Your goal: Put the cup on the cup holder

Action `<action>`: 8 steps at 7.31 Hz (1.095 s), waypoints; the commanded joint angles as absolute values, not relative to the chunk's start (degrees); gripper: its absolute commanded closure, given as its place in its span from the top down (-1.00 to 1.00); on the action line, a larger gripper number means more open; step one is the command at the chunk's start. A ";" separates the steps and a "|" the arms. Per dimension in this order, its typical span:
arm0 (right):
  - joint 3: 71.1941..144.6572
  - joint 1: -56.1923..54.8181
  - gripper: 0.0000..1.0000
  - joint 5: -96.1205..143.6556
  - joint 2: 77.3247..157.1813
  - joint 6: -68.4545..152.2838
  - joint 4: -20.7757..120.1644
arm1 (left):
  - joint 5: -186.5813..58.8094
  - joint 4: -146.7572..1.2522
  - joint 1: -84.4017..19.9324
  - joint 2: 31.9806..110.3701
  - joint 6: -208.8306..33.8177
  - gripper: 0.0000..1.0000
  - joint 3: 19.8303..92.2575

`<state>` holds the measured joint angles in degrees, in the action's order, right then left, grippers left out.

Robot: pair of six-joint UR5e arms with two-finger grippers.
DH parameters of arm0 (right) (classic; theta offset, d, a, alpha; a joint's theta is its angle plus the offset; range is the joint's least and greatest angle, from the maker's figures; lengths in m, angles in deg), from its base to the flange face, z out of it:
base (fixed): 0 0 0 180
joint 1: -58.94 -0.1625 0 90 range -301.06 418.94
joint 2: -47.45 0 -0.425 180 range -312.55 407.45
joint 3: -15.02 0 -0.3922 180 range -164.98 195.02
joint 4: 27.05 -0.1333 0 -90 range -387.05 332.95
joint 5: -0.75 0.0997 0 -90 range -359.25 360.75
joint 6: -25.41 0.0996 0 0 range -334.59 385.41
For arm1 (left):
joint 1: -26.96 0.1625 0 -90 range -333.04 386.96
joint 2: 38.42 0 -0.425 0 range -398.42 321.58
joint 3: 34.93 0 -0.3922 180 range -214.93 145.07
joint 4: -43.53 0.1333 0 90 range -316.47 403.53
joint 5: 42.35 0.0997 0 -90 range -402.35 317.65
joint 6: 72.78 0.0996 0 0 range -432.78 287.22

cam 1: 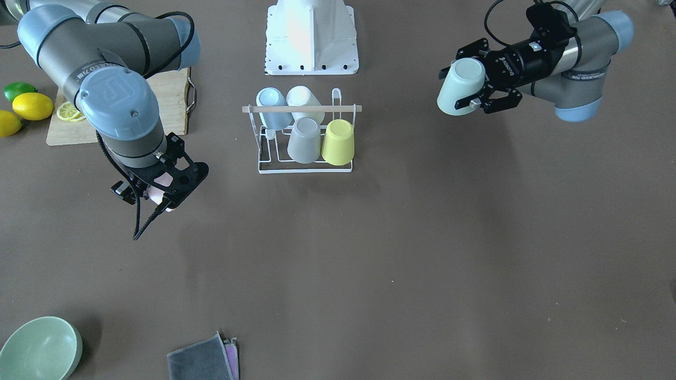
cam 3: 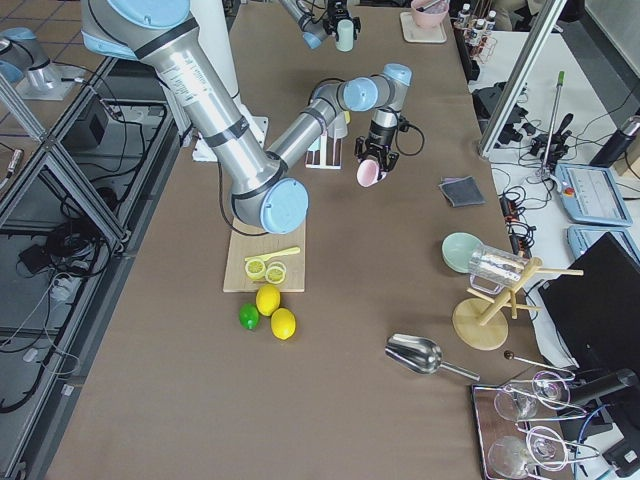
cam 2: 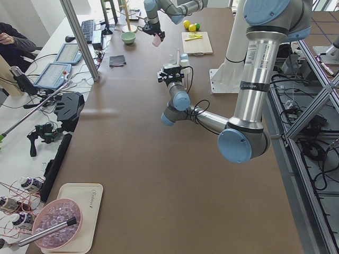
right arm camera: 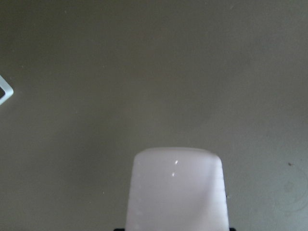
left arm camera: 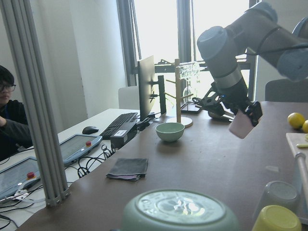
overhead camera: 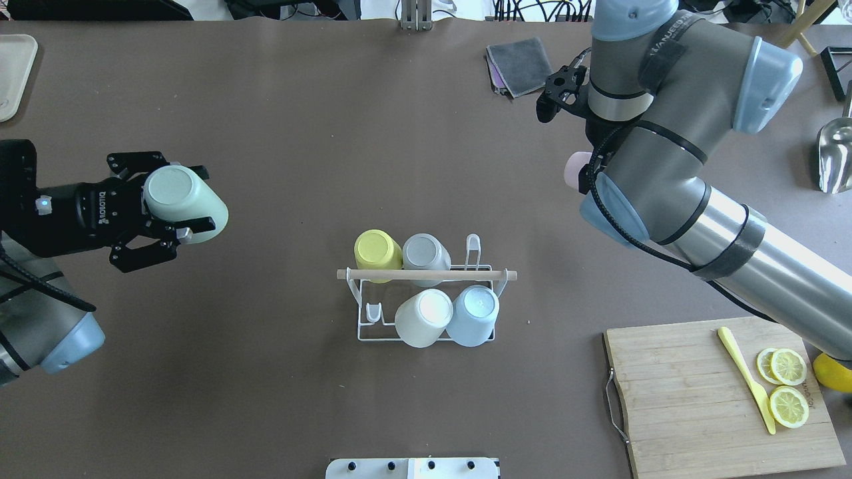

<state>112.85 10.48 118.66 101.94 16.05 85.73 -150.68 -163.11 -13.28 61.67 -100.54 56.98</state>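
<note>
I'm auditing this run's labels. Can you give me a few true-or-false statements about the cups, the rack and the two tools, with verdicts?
1. The white wire cup holder carries four upturned cups. True.
2. The left tool grips a yellow cup. False: it grips a pale green cup.
3. The right tool holds a pale pink cup above the table. True.
4. The wooden cutting board is bare. False: lemon slices and a yellow knife lie on it.

L end effector (overhead camera: 202,198) horiz, raised, clamped on green cup (overhead camera: 176,193); R end effector (cam 1: 158,189) vertical, pointing down, gripping pink cup (right arm camera: 175,187).
</note>
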 commanded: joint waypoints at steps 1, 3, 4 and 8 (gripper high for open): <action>114.77 9.30 -0.27 123.85 109.28 21.87 64.28 | -150.11 -161.97 -4.28 66.84 -100.29 -1.00 56.31; 114.69 6.75 -0.27 128.60 115.01 26.18 47.55 | -145.21 -155.15 2.67 70.46 -94.36 -1.00 57.35; 114.51 5.87 -0.27 130.80 116.69 27.77 40.69 | -143.53 -152.76 4.97 72.65 -92.92 -1.00 57.36; 112.23 6.64 -0.38 128.04 118.64 33.32 15.44 | -140.73 -152.55 7.01 75.13 -85.55 -1.00 54.04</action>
